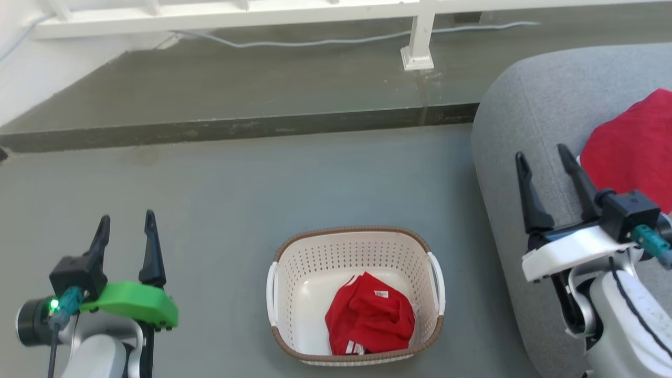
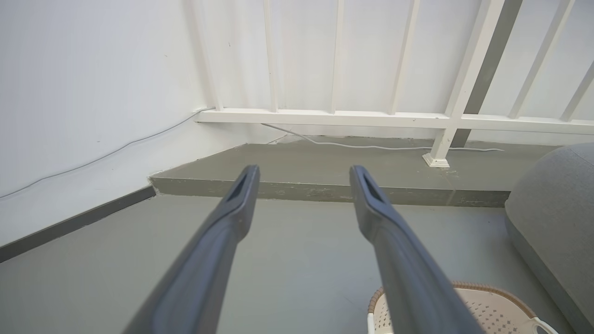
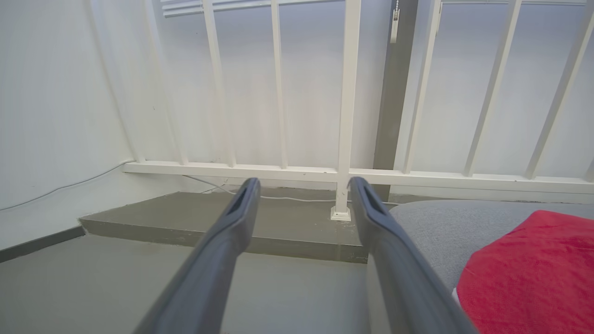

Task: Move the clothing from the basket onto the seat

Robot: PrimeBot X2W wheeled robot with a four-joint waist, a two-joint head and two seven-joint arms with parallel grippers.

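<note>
The left gripper (image 1: 128, 216) is held spread wide, nothing between its fingers, over the grey floor (image 1: 315, 173). A crumpled red garment (image 1: 370, 317) is seen well apart from it at 4 o'clock, lying in the cream laundry basket (image 1: 346, 231). The right gripper (image 1: 541, 152) is also held wide and empty, above the edge of the grey seat cushion (image 1: 530, 94). A second red garment (image 1: 630, 147) is laid on that cushion, near at 3 o'clock. From this gripper the basket is found between 7 and 8 o'clock.

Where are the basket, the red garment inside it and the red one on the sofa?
basket (image 1: 352, 230), head view, far rim.
lower red garment (image 1: 370, 317), head view, fabric middle.
upper-right red garment (image 1: 632, 149), head view, fabric middle.
</note>
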